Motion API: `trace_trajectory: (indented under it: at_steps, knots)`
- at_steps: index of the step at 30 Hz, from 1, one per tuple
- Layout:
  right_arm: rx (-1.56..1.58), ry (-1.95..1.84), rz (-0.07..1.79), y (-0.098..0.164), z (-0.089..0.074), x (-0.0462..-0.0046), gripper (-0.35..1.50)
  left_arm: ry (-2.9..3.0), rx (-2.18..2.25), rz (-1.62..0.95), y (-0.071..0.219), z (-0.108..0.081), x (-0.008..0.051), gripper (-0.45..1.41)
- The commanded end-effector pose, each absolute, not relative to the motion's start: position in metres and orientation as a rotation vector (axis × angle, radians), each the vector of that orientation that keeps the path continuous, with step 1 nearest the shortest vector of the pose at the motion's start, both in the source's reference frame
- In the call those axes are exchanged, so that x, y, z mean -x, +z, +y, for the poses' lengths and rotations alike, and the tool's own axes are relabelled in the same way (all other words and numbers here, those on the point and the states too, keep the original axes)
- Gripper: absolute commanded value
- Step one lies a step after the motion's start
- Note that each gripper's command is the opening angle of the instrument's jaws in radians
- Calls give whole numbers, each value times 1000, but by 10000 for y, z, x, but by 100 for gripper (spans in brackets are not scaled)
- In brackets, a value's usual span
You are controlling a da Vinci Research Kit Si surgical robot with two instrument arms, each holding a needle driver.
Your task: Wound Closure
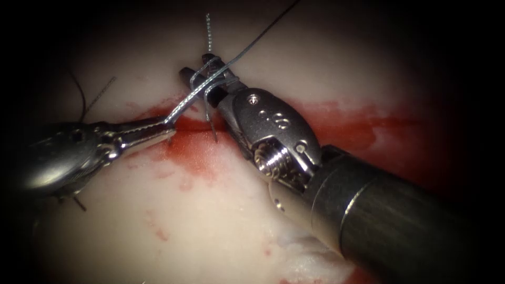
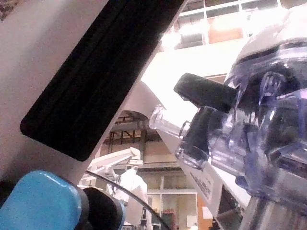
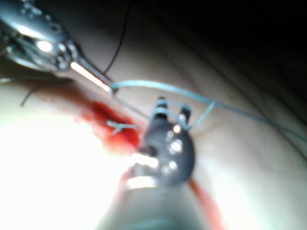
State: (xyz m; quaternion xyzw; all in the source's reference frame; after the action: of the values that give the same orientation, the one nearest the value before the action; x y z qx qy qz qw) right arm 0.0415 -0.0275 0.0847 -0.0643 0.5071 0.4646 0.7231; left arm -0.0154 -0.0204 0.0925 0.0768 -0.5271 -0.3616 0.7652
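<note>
The left tool (image 1: 167,125) comes in from the left, its jaws shut on the pale thread (image 1: 247,47) just over the cut (image 1: 194,126). From there the thread climbs up and right and is wound around the right tool (image 1: 197,66), whose jaws stand open above the cut and hold nothing. A short thread tail (image 1: 211,125) sticks out of the cut. The right wrist view has the same layout: left tool (image 3: 103,84) pinching the thread (image 3: 144,85), which is looped over the two parted tips of the right tool (image 3: 172,109). I cannot make out the needle.
Red fluid (image 1: 363,123) stains the tissue (image 1: 210,221) along the cut and to its right. Another thread end (image 1: 208,31) stands up behind the right tool. A thin dark strand (image 1: 81,97) curves over the tissue at far left.
</note>
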Motion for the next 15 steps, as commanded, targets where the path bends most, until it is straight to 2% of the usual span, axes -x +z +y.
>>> trace_trajectory:
  at_steps: [1, 3, 15]
  knots:
    - [146, 1022, 1125, 847, -266, -423, 61, -786, -161, -1151, 920, -193, 160, -45]
    - [146, 1022, 1125, 847, -267, -423, 62, -784, -162, -1151, 920, -194, 161, -45]
    - [149, 1007, 1098, 851, -278, -425, 42, -765, -161, -1153, 926, -203, 167, -45]
